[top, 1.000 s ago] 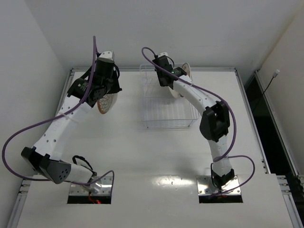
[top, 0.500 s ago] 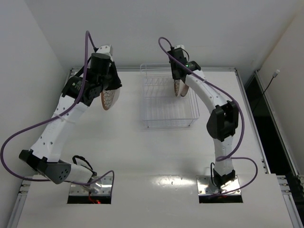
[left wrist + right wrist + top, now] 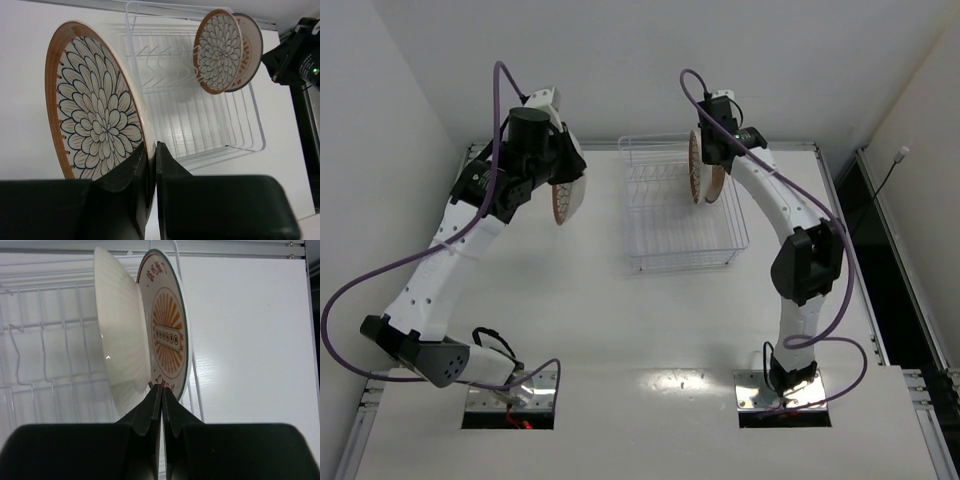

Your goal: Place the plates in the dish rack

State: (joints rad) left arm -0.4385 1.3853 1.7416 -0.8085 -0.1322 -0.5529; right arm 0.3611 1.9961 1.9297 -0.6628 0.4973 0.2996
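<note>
Only the left hand [image 3: 150, 150] is pinching a plate rim; it holds the left plate [image 3: 95, 130], petal-patterned, on edge above the tabletop [image 3: 580, 300], left of the rack [image 3: 675, 232]. The right hand [image 3: 161, 390] is shut and empty beside the right plate [image 3: 122, 335], its twin, upright at the rack's far right end, just beside the sunburst plate [image 3: 170, 335] standing there.

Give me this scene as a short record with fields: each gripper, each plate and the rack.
left gripper: shut on the rim of the first petal plate
first petal plate: held on edge, left of the dish rack
right gripper: shut at two plates' lower rims; it pinches neither
second petal plate: on edge over the rack's far right part
sunburst plate: close behind it, by the rack's right wall
seated in slots: cannot tell
dish rack: white wire, on the table
</note>
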